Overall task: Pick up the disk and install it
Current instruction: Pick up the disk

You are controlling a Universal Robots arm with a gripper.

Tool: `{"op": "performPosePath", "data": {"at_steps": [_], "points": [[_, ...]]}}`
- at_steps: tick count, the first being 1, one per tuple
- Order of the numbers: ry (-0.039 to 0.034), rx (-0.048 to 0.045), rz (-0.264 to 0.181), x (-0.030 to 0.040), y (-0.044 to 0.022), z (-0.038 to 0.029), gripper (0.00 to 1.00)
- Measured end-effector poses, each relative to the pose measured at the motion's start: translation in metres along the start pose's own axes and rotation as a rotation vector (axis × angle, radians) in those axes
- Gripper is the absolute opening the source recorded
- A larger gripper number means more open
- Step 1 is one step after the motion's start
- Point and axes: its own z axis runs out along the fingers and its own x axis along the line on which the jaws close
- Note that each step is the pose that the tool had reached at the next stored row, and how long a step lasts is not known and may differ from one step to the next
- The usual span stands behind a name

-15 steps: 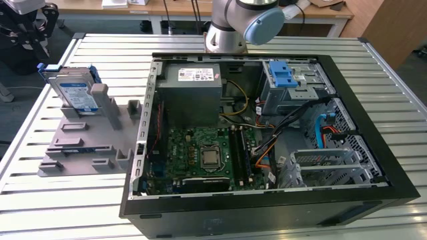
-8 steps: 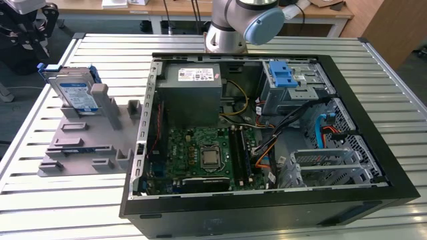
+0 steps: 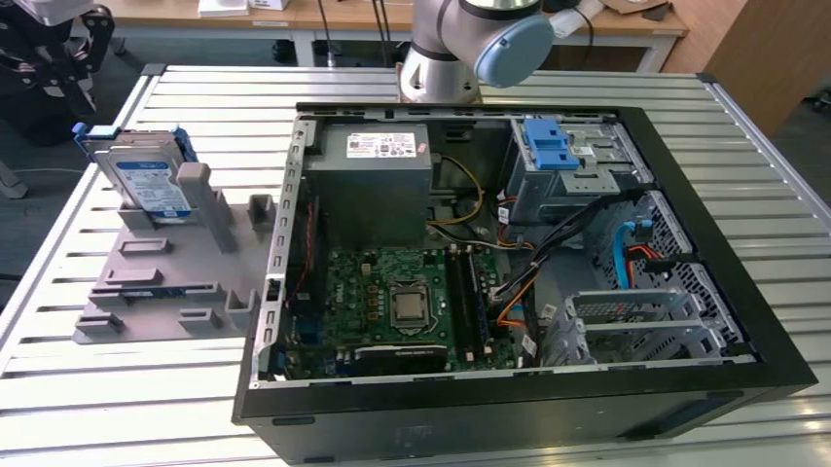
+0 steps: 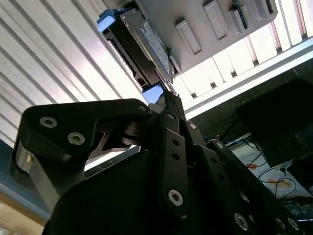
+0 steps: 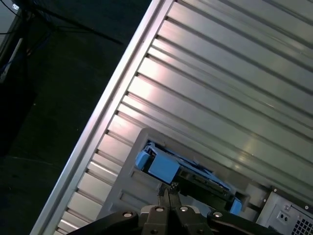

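Note:
The disk stands on edge in a slot at the far end of a grey holder, on the exterior view's left. It is a silver drive with a white-and-blue label and a blue frame. In both wrist views my gripper hangs above the disk with a gap between them. Its two black fingers are pressed together with nothing between them. The arm's base stands at the far edge of the table.
An open black computer case lies on the slatted metal table. Inside are a grey power-supply box, a green board and a drive cage with a blue latch. The table edge borders dark floor.

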Motion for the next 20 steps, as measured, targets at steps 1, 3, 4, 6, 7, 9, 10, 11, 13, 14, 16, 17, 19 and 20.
{"op": "performPosePath", "data": {"at_steps": [1,3,4,6,7,9,10,11,13,14,16,17,19,20], "points": [[0.0004,-0.0002,-0.012,0.0,0.0,0.0,0.11],[0.0013,-0.0004,-0.038,0.0,0.0,0.0,0.11],[0.0018,-0.0006,-0.052,0.0,0.0,0.0,0.11],[0.0029,-0.001,-0.083,0.0,0.0,0.0001,0.11],[0.0035,-0.0012,-0.101,0.0,0.0,0.0001,0.11],[0.0047,-0.0016,-0.136,0.0,0.0,0.0002,0.11],[0.0054,-0.0018,-0.154,0.0,0.0,0.0002,0.11],[0.006,-0.002,-0.172,0.0,0.0,0.0003,0.11],[0.0072,-0.0024,-0.206,0.0,0.0,0.0003,0.11],[0.0077,-0.0025,-0.222,0.0,0.0,0.0003,0.11],[0.0087,-0.0028,-0.248,0.0,0.0,0.0003,0.11],[0.0091,-0.003,-0.261,0.0,0.0,0.0003,0.11],[0.0099,-0.0032,-0.284,0.0,0.0,0.0004,0.11],[0.0101,-0.0034,-0.294,0.0,0.0,0.0004,0.11]]}}
